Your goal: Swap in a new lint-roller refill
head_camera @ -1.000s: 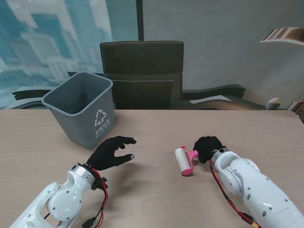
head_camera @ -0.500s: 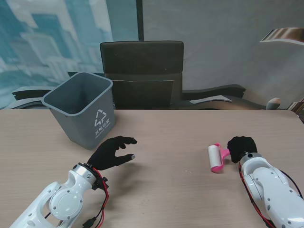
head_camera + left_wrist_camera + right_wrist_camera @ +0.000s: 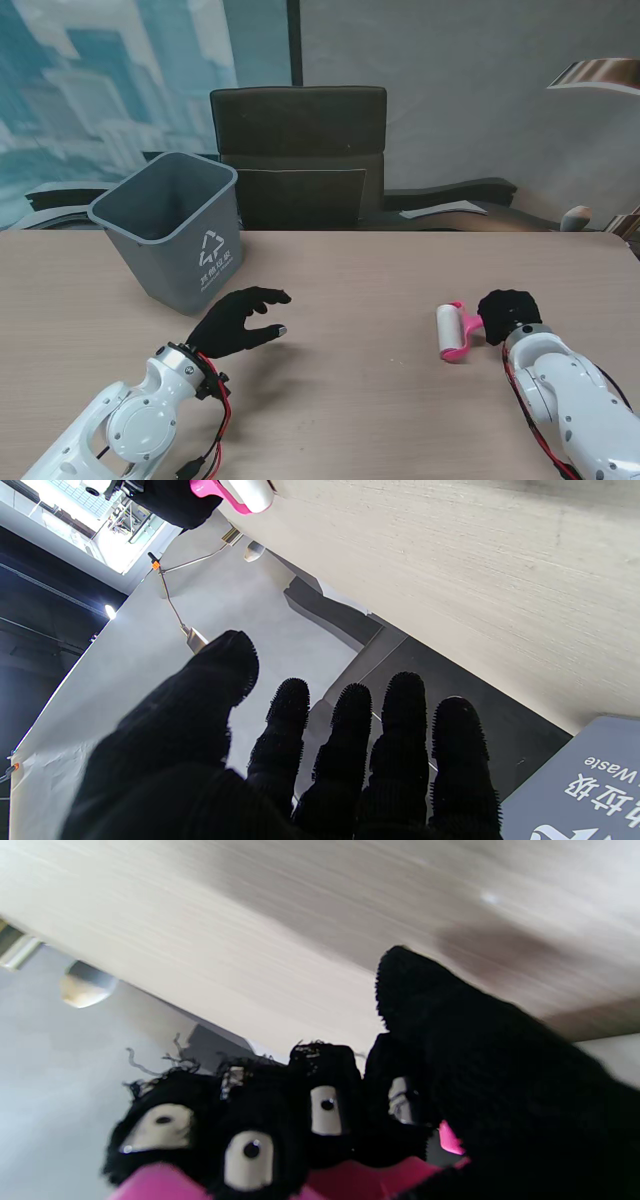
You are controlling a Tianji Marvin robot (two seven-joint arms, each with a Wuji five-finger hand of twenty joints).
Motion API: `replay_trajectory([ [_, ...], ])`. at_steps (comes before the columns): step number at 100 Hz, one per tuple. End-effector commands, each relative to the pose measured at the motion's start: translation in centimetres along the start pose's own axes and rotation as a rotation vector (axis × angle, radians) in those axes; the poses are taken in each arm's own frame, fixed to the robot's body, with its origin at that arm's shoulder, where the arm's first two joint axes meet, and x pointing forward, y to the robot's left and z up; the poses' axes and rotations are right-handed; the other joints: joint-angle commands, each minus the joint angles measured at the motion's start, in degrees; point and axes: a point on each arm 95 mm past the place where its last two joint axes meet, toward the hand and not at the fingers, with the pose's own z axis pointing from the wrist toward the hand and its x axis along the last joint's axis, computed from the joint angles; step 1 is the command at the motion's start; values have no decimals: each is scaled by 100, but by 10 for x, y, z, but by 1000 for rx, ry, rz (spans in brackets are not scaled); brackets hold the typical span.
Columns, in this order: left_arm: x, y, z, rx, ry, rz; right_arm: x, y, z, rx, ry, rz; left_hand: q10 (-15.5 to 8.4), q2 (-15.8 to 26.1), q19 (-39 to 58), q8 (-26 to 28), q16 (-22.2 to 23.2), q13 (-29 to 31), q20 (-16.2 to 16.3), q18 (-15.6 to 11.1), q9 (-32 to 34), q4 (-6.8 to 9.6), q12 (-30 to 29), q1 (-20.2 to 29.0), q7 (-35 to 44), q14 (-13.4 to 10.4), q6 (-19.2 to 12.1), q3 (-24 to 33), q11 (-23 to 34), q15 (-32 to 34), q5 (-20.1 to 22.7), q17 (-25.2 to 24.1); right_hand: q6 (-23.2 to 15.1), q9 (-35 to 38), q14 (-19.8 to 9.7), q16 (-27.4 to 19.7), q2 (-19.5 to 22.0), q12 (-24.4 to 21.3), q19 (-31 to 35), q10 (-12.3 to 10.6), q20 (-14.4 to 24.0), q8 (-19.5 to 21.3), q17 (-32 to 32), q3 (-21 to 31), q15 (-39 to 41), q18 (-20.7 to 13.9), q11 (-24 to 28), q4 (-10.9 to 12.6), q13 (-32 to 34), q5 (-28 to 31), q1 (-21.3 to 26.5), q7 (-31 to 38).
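Your right robot hand (image 3: pixel 508 313) is closed around the pink handle of the lint roller (image 3: pixel 453 331), whose white roll sticks out just to that hand's left, close over the tabletop (image 3: pixel 360 400). A second ago the roller sat much nearer the middle of the tabletop; you have carried it off to the right, and over the last half second it has barely moved, but the carry isn't finished. The right wrist view confirms the grip: fingers (image 3: pixel 320 1100) curl over pink plastic. Your left robot hand (image 3: pixel 240 320) hovers empty with fingers loosely curled, just right of the grey bin (image 3: pixel 172 232), unchanged throughout. The two hands are now well apart, so stripping the roll probably means bringing them back together, or taking the roller toward the bin.
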Motion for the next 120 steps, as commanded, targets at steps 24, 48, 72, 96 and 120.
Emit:
replay_trajectory([
  [24,0,2,-1,-11,-6,-4,64,17,12,44,198,124,22,306,103,69,69,-87,89,-46,142,129,-76,82,96,-26,-67,-27,74,115,123,-9,140,157,-1941,113,-52,-50,1020,726,102,93,345,158,769,-708,53,-271,-70,97,-2,-46],
  [48,0,1,-2,-8,-7,-2,84,35,14,1,267,182,22,311,105,68,70,-84,90,-43,143,131,-76,87,98,-25,-68,-29,75,119,127,-6,140,151,-1945,96,-24,-59,1020,721,101,93,345,148,763,-708,41,-274,-69,87,-38,-60],
  [72,0,1,-1,-14,-11,-9,71,47,18,-88,169,312,20,313,102,67,69,-87,88,-51,140,132,-76,91,97,-26,-66,-35,74,117,125,-10,98,128,-1995,73,87,-76,982,671,84,103,338,90,746,-713,33,-269,-68,24,-36,-93],
  [96,1,2,1,-22,-14,-14,53,52,29,-150,23,405,21,313,101,67,70,-83,88,-46,142,134,-76,90,98,-23,-69,-40,75,119,121,-10,78,55,-2010,52,211,-81,922,642,56,128,333,-50,727,-738,58,-248,-68,-57,4,-82],
  [120,0,3,2,-30,-16,-14,39,42,51,-104,-21,405,19,318,104,66,69,-88,89,-56,140,136,-77,87,95,-28,-74,-42,72,116,117,-6,102,-101,-1787,-157,264,-260,677,708,-67,106,282,-115,445,-531,-104,-226,-68,-144,-13,-131],
])
